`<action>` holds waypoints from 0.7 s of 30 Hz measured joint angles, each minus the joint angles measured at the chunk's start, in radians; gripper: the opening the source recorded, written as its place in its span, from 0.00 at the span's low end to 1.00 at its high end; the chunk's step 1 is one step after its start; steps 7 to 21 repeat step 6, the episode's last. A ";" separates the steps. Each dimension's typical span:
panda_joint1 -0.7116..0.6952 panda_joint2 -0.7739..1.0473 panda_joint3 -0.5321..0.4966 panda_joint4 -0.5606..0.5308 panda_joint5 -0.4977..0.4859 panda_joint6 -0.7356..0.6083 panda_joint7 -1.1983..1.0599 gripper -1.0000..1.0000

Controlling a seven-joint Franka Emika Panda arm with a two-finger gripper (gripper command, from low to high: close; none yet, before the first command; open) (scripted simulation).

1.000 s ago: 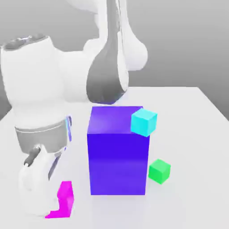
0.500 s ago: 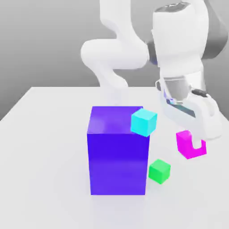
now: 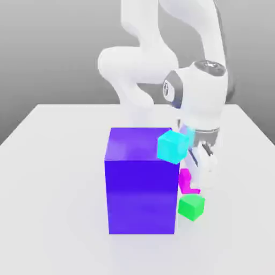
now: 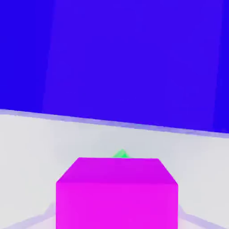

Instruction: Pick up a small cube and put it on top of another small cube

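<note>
The gripper [image 3: 189, 181] hangs low at the exterior view's right of the big block, its jaws clamped on a magenta cube [image 4: 117, 192]. In the hand view that magenta cube sits right between the jaws, its flat top face and its front face both showing. In the exterior view only a sliver of it [image 3: 186, 180] shows, just beside the lower right edge of the big block.

Just beyond the held cube, a green cube [image 3: 191, 206] rests on the white table [image 3: 53, 177]. In the exterior view it lies directly under the gripper, very near the magenta cube; whether the two touch cannot be told. In the hand view only a small green corner [image 4: 120, 154] peeks over the far edge of the magenta top face.

Farther out from the jaws stands the large blue block [image 3: 140, 182], upright on the table; in the hand view its side [image 4: 134, 58] forms a broad wall past the strip of table.

Above the jaws, a cyan cube [image 3: 173, 146] appears at the block's upper right corner, tilted. It rests on the block.
</note>
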 joint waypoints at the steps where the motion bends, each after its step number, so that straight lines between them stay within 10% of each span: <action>1: -0.016 0.025 0.004 0.001 -0.046 0.020 0.032 0.00; 6: -0.046 0.142 -0.028 0.003 -0.245 0.119 0.169 0.00; 21: -0.046 0.142 -0.028 0.003 -0.245 0.119 0.169 0.00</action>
